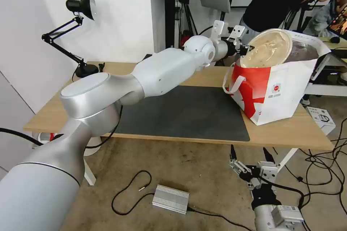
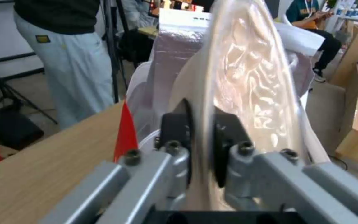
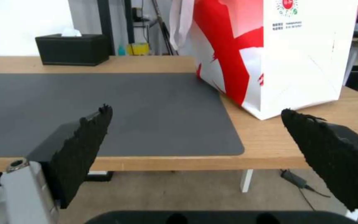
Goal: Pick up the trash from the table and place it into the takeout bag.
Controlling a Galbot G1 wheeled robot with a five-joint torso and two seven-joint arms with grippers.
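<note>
In front of the table, right gripper [image 1: 250, 158] waits, fingers spread. Left gripper [image 1: 247, 48] pinches the beige bowl [image 1: 266, 48], tipped over the bag [image 1: 278, 90] on the wood table [image 1: 285, 131], beside the grey mat [image 1: 184, 113].

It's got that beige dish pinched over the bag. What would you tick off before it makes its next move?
1. Grip: left claw is pinched on the rim of the shallow beige bowl: ok.
2. Bowl over the opening of the takeout bag: ok, tilted on edge, partly inside.
3. Bag upright on the table: ok.
4. Room inside the bag: cannot tell.
5. Right claw out of the way, open, in front of the table: ok.
6. Other trash left on the dark grey mat: none seen, only a black tissue box stands behind: ok.
</note>
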